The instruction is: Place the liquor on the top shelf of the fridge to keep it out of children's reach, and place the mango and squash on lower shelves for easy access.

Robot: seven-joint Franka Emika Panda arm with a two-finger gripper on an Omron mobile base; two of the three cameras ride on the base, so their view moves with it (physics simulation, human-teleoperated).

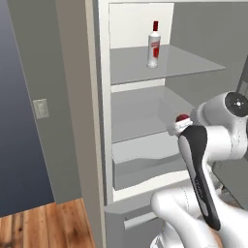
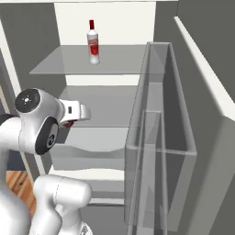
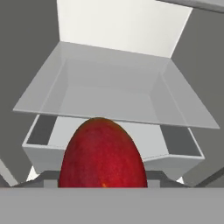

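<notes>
While liquor [image 1: 154, 44] tops the fridge [image 1: 140, 121], hand view shows mango [image 3: 103, 155].

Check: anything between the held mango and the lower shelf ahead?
Nothing: in the hand view the mango faces a bare lower shelf.

top shelf [image 1: 184, 65]: you find only the liquor [image 1: 154, 44] standing left of centre, right side free | lower shelf [image 1: 140, 121]: bare board ahead of your mango [image 3: 103, 155] | right: open door's clear bins [image 2: 158, 137] crowd your approach | drawer [image 1: 145, 167] below
</notes>
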